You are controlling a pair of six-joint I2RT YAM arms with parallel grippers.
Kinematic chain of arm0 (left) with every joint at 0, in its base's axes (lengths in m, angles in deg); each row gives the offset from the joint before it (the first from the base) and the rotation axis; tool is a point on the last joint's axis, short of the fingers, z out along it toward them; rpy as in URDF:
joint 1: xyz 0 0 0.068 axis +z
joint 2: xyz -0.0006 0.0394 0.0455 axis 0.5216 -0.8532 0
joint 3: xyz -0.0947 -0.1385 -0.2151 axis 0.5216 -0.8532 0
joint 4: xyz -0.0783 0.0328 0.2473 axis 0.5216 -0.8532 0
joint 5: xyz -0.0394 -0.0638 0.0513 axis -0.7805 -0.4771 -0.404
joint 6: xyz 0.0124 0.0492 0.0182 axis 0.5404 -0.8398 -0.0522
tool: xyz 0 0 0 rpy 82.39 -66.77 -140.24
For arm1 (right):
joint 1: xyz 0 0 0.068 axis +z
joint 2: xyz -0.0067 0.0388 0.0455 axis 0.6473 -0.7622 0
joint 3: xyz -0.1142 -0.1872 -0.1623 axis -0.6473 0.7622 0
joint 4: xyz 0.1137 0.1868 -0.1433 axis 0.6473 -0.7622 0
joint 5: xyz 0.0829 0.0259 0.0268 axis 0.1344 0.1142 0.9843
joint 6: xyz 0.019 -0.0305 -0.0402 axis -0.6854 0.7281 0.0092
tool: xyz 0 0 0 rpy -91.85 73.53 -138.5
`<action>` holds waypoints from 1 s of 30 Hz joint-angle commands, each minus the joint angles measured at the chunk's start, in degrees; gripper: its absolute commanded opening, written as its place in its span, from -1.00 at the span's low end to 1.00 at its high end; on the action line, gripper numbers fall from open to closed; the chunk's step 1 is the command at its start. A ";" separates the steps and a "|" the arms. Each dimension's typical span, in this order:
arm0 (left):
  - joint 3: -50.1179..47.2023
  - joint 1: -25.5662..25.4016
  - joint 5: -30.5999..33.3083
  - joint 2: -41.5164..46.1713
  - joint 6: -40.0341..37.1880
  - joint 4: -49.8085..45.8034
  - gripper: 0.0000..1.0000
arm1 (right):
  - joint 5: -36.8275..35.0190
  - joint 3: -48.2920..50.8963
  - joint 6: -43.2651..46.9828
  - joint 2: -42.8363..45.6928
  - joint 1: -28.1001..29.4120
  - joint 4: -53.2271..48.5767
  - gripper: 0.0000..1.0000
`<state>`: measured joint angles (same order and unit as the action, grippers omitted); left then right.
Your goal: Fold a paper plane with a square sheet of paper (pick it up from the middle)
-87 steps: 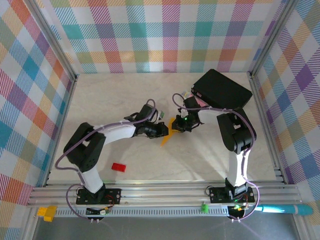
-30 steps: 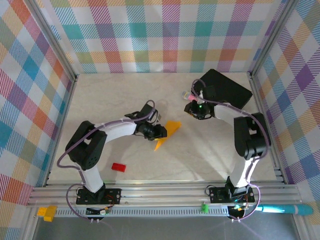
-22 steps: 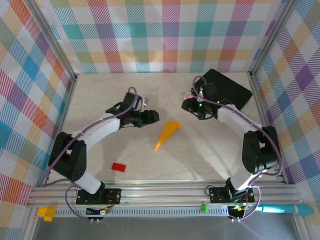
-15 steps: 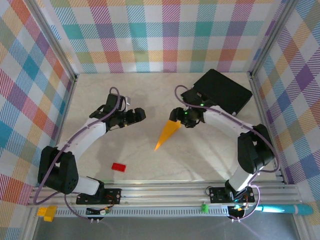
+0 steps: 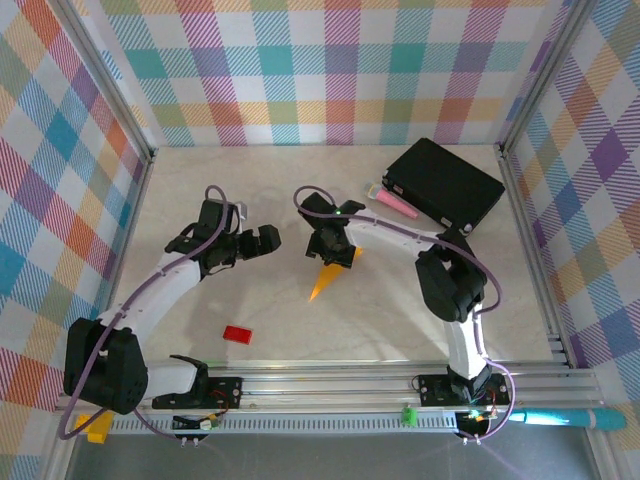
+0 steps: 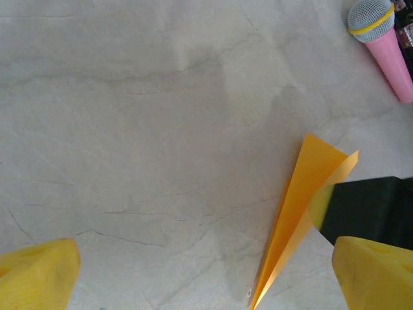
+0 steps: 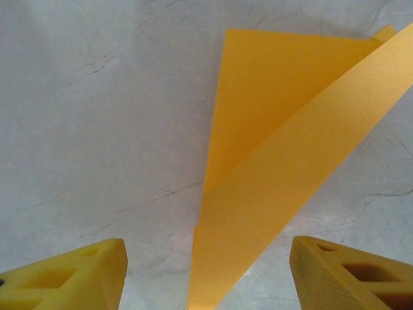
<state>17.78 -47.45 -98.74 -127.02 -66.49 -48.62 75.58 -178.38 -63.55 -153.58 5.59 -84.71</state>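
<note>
A pale marbled tabletop point(image 5: 400, 300) is seen carrying four things. A narrow orange-yellow paper plane point(image 5: 322, 285) is laid near the middle, its point turned toward the near edge. A small red block point(image 5: 237, 334) is set toward the near left corner. A black box point(image 5: 445, 184) is placed in the far right corner, a pink stick point(image 5: 397, 204) just beside it.

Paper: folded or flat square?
Folded. The paper lies on the table as a narrow pointed dart; the right wrist view shows one flap overlapping another layer.
</note>
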 commanded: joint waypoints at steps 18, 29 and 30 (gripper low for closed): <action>-0.62 0.81 -1.07 2.74 -0.21 0.67 0.99 | -6.33 -8.83 -4.48 -5.60 0.44 -16.01 0.23; -0.68 0.81 -1.35 2.16 0.03 1.22 0.99 | -5.70 -7.04 -7.22 -4.00 0.47 -15.89 0.03; -0.79 0.81 -1.35 2.18 0.02 1.37 0.99 | -5.72 -6.77 -7.51 -3.83 0.47 -15.80 0.00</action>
<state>17.78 -47.36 -99.28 -125.27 -66.49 -48.56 70.29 -186.14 -68.99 -160.13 5.77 -98.74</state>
